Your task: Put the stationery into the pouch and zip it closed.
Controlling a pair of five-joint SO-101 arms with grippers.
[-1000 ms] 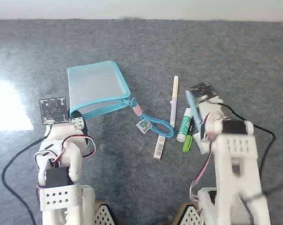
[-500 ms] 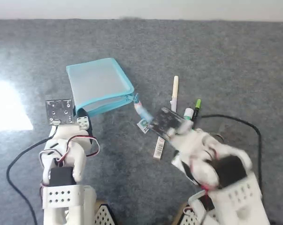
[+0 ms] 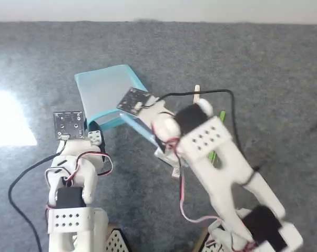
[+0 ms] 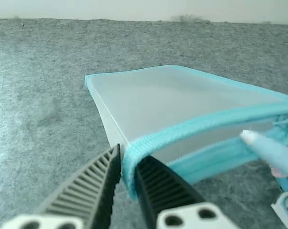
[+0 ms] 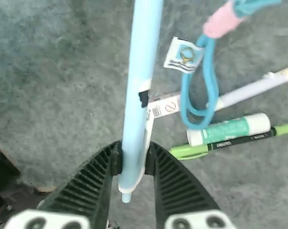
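Note:
A translucent pouch (image 3: 106,92) with teal trim lies left of centre, its zip edge facing the arms. My left gripper (image 4: 128,157) is shut on the pouch's teal rim (image 4: 182,131) at its near corner. My right gripper (image 5: 133,162) is shut on a light blue pen (image 5: 143,71). The right arm (image 3: 205,139) stretches across to the pouch, and the pen (image 3: 140,128) slants toward the zip edge. Its tip (image 4: 251,138) sits just outside the pouch mouth. A white pen (image 3: 196,94), a green marker (image 5: 239,140), a glue stick (image 5: 229,128) and a barcoded stick (image 5: 163,107) lie on the mat.
The pouch's teal strap loop (image 5: 196,95), with a pink piece (image 5: 220,19) and a small tag (image 5: 184,55), trails toward the loose stationery. Grey carpet-like mat (image 3: 263,63) covers the table, with open room at the back and right.
My right arm has swung from the right side across to the pouch's zip edge, carrying the light blue pen. The left gripper kept its hold on the pouch, whose mouth now looks flatter.

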